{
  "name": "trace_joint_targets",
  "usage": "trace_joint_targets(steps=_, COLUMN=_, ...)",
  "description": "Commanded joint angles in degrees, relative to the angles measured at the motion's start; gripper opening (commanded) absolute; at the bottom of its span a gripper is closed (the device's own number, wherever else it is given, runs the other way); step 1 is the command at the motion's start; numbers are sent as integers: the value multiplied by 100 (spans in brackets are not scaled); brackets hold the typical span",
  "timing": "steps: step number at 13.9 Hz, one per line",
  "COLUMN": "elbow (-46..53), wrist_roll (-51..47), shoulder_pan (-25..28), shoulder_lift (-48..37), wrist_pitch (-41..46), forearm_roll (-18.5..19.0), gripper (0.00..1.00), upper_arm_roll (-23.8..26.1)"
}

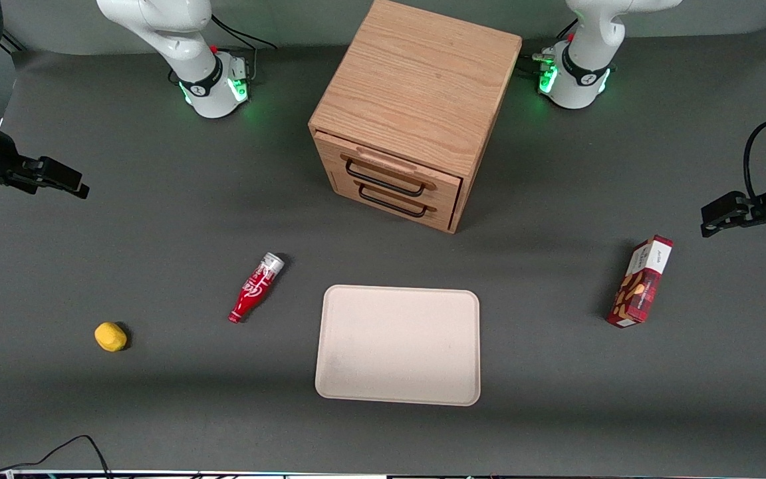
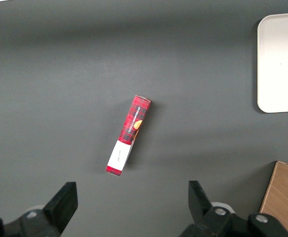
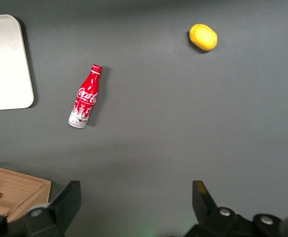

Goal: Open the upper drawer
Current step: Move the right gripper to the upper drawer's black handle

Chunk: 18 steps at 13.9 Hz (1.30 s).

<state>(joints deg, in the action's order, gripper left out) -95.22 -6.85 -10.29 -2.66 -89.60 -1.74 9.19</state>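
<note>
The wooden cabinet (image 1: 416,100) stands at the middle of the table, well back from the front camera. Its upper drawer (image 1: 389,174) is pushed in, with a black wire bar handle (image 1: 383,181); the lower drawer (image 1: 393,203) sits below it with the same handle. My right gripper (image 1: 67,183) hangs high above the table at the working arm's end, far from the cabinet, open and empty. In the right wrist view its fingers (image 3: 70,197) are spread wide over bare table, and a corner of the cabinet (image 3: 16,190) shows.
A red cola bottle (image 1: 256,286) lies nearer the front camera than the cabinet. A beige tray (image 1: 397,344) lies beside it. A yellow lemon (image 1: 110,336) sits toward the working arm's end. A red snack box (image 1: 641,281) stands toward the parked arm's end.
</note>
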Motion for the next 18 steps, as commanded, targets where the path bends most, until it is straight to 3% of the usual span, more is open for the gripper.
trace_joint_targets(steps=1, elbow=3, wrist_roll=122, shoulder_pan=27, shoulder_lift=-24, wrist_pitch=57, forearm_roll=112, gripper=100, upper_arm_roll=39)
trace_joint_targets(steps=6, elbow=591, wrist_roll=219, shoulder_pan=54, shoulder_lift=397, wrist_pitch=118, forearm_roll=68, gripper=100, upper_arm_roll=513)
trace_joint_targets(steps=11, elbow=1065, wrist_roll=1615, shoulder_pan=1282, shoulder_lift=966, wrist_pitch=109, forearm_roll=51, gripper=100, upper_arm_roll=803)
trace_joint_targets(steps=15, elbow=1874, wrist_roll=2474, shoulder_pan=1380, shoulder_lift=2214, wrist_pitch=13, forearm_roll=103, gripper=100, upper_arm_roll=2057)
trace_joint_targets(steps=18, elbow=2033, wrist_roll=2636, shoulder_pan=1907, shoulder_lift=2699, wrist_pitch=-338, forearm_roll=217, gripper=100, upper_arm_roll=2272)
